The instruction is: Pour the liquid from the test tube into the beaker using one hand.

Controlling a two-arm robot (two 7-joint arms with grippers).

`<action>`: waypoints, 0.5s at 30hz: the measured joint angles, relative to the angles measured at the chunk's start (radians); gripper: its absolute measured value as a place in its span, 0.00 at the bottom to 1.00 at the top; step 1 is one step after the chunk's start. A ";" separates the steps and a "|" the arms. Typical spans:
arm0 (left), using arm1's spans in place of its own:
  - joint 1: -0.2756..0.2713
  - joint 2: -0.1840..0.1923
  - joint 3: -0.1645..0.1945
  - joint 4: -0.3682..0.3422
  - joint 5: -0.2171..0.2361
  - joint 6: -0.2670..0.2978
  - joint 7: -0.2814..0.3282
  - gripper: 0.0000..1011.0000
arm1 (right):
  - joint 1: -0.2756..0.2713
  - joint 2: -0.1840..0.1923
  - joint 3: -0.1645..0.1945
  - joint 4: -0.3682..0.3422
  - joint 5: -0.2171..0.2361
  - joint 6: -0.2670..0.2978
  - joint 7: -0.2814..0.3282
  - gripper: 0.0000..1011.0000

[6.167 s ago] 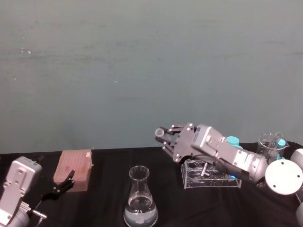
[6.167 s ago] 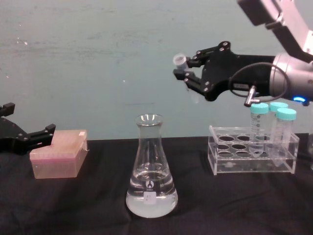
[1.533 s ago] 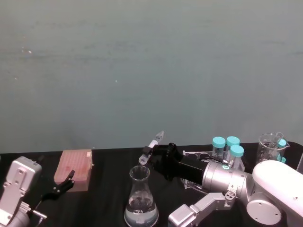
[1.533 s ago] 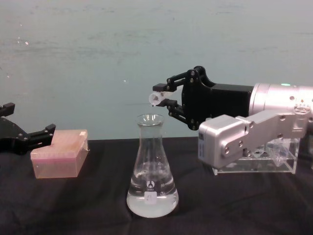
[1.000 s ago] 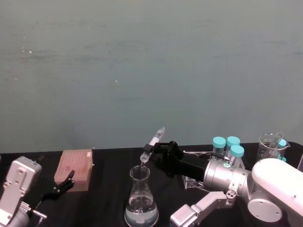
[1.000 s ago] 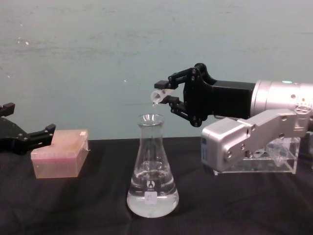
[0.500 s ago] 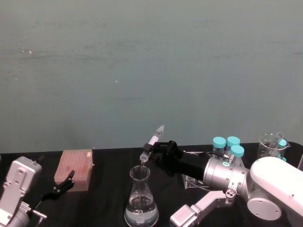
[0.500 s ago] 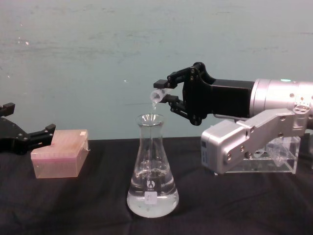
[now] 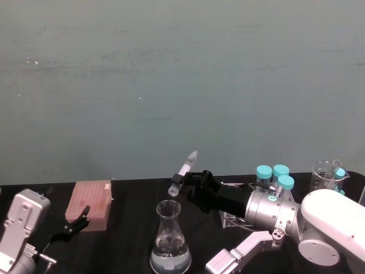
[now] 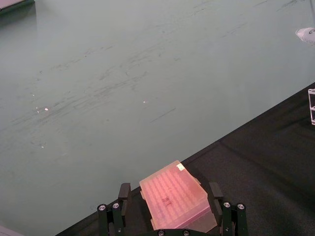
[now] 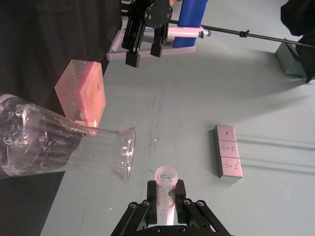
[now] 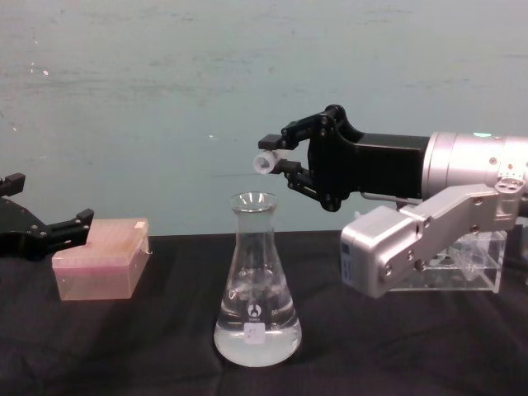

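Note:
My right gripper [image 12: 277, 158] is shut on the test tube [image 12: 265, 160], holding it tilted with its open mouth just above the beaker's [image 12: 256, 289] rim. In the head view the test tube [image 9: 183, 173] slants with its mouth down, close over the beaker [image 9: 169, 240]. In the right wrist view the test tube [image 11: 165, 184] sits between the fingers of my right gripper [image 11: 165, 209], with the beaker [image 11: 59, 147] beside its mouth. Clear liquid [image 12: 256, 340] fills the beaker's wide base. No stream shows. My left gripper [image 9: 74, 223] rests open at the table's left.
A pink tip box [image 12: 99, 257] lies left of the beaker, just ahead of my left gripper [image 10: 170, 219]. A clear rack [image 12: 462, 271] with turquoise-capped tubes [image 9: 274, 174] stands behind my right arm. A small glass vessel [image 9: 326, 174] is at the far right.
My right arm brought the test tube from the air left of the rack to the beaker and tipped it. The thin stream seen half a second ago is gone, and the tube's mouth has lifted slightly.

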 joint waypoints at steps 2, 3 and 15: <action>0.000 0.000 0.000 0.000 0.000 0.000 0.000 0.99 | 0.000 0.001 -0.002 0.000 -0.002 0.001 -0.001 0.21; 0.000 0.000 0.000 0.000 0.000 0.000 0.000 0.99 | 0.000 0.001 -0.003 0.000 -0.003 0.001 -0.002 0.21; 0.000 0.000 0.000 0.000 0.000 0.000 0.000 0.99 | -0.006 0.008 0.003 -0.014 0.026 0.001 0.013 0.21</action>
